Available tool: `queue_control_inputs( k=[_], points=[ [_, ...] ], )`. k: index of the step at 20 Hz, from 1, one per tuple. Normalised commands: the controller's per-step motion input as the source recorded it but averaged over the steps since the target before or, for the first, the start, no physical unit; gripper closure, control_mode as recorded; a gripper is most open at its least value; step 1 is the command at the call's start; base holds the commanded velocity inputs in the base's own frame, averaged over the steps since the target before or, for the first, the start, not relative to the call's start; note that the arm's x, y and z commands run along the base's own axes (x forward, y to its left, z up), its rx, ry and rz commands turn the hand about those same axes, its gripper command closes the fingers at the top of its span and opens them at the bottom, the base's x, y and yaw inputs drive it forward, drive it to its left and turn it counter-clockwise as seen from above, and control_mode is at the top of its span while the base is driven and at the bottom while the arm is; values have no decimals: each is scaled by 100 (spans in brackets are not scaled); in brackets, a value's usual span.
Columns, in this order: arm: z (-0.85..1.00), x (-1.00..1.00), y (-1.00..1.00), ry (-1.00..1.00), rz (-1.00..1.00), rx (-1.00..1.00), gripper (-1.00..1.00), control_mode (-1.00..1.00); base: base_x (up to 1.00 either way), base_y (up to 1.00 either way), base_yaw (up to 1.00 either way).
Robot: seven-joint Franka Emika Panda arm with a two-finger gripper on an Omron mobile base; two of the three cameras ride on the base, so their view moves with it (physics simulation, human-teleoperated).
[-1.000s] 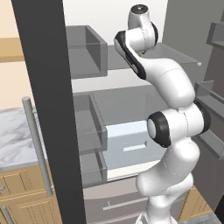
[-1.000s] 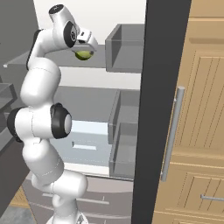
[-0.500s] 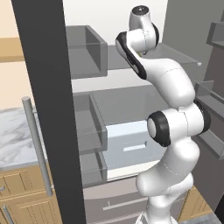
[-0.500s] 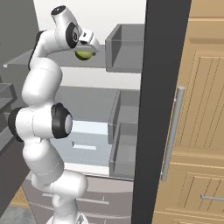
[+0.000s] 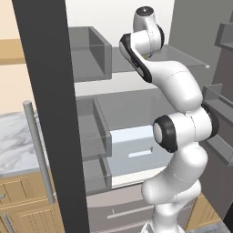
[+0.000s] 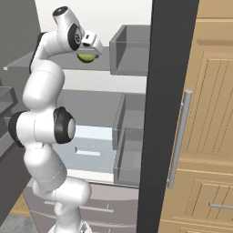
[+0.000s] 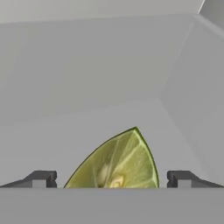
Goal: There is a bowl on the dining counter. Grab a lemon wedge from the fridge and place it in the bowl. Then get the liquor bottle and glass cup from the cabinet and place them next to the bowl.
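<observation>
The lemon wedge (image 7: 117, 165) sits right between my fingers (image 7: 40, 179) in the hand view, its yellow-green cut face turned toward the camera and its point up; the two tips stand spread wide on either side of it with clear gaps, so nothing is gripped yet. From the right base view I can see the wedge (image 6: 86, 57) just under the gripper (image 6: 91, 47), resting on an upper shelf (image 6: 27, 63) inside the fridge (image 6: 136, 100), toward the shelf's near edge. The arm is stretched up and into the open compartment, and the dark edge of the open fridge door (image 5: 50, 113) stands in the near left of the left base view, with grey door bins (image 5: 88, 52) hanging off its inner side. Further left, beyond that door, a strip of marble desk (image 5: 13, 145) over wooden cabinet fronts shows. As I judge it, the task is at its very first stage: the fridge is open and the fingers are lined up around the wedge, but closing on it, carrying it to the bowl, and fetching the liquor bottle and glass cup from the cabinet all remain to be done.
</observation>
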Motion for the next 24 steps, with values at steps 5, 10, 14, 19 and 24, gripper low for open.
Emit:
queue_control_inputs(
  k=[5, 10, 14, 19, 24],
  points=[
    [-23, 0, 1, 0, 0, 0, -100, -100, 0, 0, 0],
    [-26, 0, 3, 0, 0, 0, -100, -100, 0, 0, 0],
    [-30, 0, 4, 0, 0, 0, -100, -100, 0, 0, 0],
    [-37, 0, 3, 0, 0, 0, 100, -100, 0, 0, 0],
    [-32, 0, 0, -1, 0, 0, 100, -100, 0, 0, 0]
  ],
)
